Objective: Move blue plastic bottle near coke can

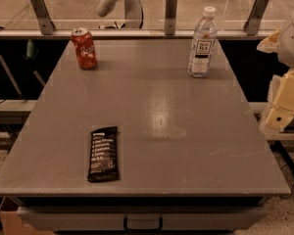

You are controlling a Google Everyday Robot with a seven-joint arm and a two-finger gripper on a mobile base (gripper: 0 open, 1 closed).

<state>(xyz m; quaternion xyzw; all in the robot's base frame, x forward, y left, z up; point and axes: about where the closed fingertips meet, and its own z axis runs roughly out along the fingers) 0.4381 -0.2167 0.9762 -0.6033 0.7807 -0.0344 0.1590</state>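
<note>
Beyond the worktop, far right of the can, hangs the gripper; it is open. The bottle, clear, white-capped and upright, stands well right of the can in the same back row, untouched, so the whole move looks yet to come.

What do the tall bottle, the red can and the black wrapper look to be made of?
The blue plastic bottle: clear plastic, glossy, with a see-through body. The coke can: likely painted metal, with a silvery top rim. The snack bar wrapper: probably plastic film, black, flat, slightly shiny. The gripper is at the right edge, beside the table, away from all three.
</note>
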